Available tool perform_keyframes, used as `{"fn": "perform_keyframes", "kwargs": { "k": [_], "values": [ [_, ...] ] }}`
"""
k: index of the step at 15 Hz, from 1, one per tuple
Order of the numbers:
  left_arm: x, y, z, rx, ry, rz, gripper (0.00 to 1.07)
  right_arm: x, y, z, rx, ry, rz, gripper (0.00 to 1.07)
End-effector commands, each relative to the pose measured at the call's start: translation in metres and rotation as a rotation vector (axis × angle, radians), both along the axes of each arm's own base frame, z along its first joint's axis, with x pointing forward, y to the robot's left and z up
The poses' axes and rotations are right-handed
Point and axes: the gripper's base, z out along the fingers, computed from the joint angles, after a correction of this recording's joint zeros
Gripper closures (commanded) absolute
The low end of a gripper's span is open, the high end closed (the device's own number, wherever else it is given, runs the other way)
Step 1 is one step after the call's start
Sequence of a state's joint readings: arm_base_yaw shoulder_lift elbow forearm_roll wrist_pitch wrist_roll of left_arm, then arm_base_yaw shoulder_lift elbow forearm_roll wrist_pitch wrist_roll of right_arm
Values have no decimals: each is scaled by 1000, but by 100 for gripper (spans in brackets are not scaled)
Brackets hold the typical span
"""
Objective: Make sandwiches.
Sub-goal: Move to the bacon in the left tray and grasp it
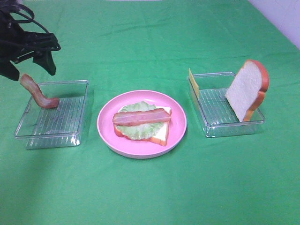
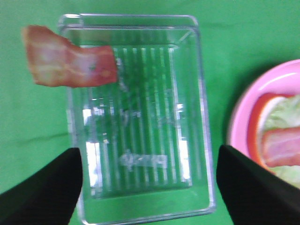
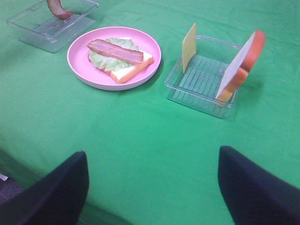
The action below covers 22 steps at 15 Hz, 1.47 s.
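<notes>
Exterior high view: half-built bread-lettuce-bacon toy sandwich is seated on round pink plate, frame centre. Spare reddish bacon strip, propped on clear ribbed tray at left, could be toppled by spread left gripper; right gripper likewise spread.

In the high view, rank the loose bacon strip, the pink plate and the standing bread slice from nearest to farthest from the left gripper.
1. loose bacon strip, left tray, just under the left gripper.
2. pink plate, middle.
3. standing bread slice, right tray.

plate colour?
Pink, plain, no pattern. The plate shows best in the exterior high view.
</notes>
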<state>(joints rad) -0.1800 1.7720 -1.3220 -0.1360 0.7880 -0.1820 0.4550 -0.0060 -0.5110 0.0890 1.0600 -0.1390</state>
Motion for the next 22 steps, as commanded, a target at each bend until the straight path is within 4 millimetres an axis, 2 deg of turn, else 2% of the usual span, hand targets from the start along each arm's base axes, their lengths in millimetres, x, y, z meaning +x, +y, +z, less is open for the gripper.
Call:
{"fn": "perform_keyframes", "kwargs": {
  "k": [1, 4, 8, 10, 14, 17, 19, 20, 21, 22],
  "values": [
    [3, 14, 16, 137, 0, 58, 31, -1, -1, -1, -5, -11, 8, 35],
    [13, 26, 27, 166, -3, 109, 32, -1, -1, -1, -5, -11, 8, 35],
    [33, 55, 21, 112, 22, 185, 33, -1, -1, -1, -4, -11, 7, 35],
    [42, 59, 6, 99, 48, 194, 33, -1, -1, -1, -4, -10, 7, 35],
    [55, 53, -31, 50, 105, 158, 33, -1, -1, -1, -4, -10, 7, 35],
    [61, 53, -49, 53, 122, 160, 33, -1, -1, -1, -4, -10, 7, 35],
    [64, 52, -62, 49, 131, 163, 40, -1, -1, -1, -4, -10, 7, 35],
    [67, 52, -66, 39, 124, 169, 50, -1, -1, -1, -4, -10, 7, 35],
    [67, 52, -66, 39, 124, 169, 50, -1, -1, -1, -4, -10, 7, 35],
    [69, 52, -69, 37, 113, 171, 55, -1, -1, -1, -4, -10, 7, 35]
  ]
}}
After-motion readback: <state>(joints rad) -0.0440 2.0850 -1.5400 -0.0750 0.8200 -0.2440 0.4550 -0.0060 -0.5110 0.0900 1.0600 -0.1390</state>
